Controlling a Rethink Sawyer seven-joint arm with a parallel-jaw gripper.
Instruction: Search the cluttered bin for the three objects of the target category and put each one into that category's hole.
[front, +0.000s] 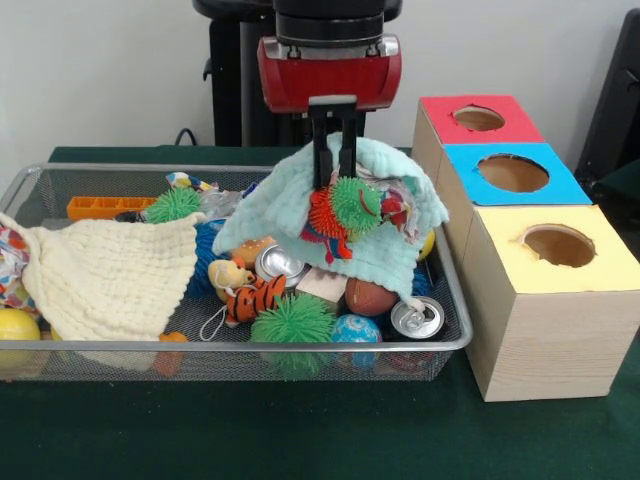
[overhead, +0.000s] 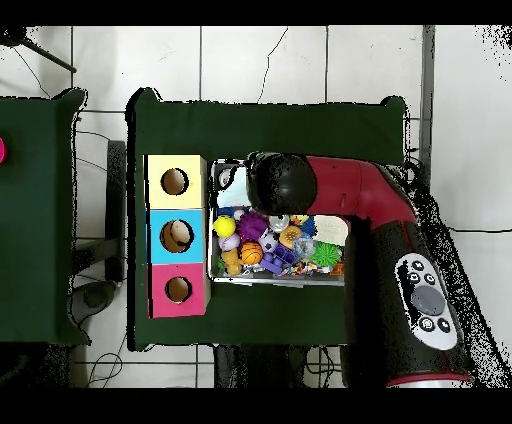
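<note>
The end effector (front: 335, 180) hangs over the right half of the wire-mesh bin (front: 60, 182), its two black fingers (front: 322, 150) drawn close together and pinching the top of a pale mint cloth (front: 285, 205) — the cloth is lifted into a tent and drapes down over the clutter. Against the cloth's front, at about 5 o'clock from the fingertips, sit a green spiky ball (front: 355, 203) and an orange-red spiky toy (front: 325, 218); whether either is gripped cannot be told. Toward 9 o'clock a cream cloth (front: 110, 275) spreads across the bin's left half. At the bin's front lie a toy tiger (front: 250, 297), a second green spiky ball (front: 292, 320) and a can (front: 417, 317). At 3 o'clock of the bin, on the green worktop (front: 300, 430), stand three boxes with holes — red (front: 478, 118), blue (front: 512, 172) and yellow (front: 557, 245).
</note>
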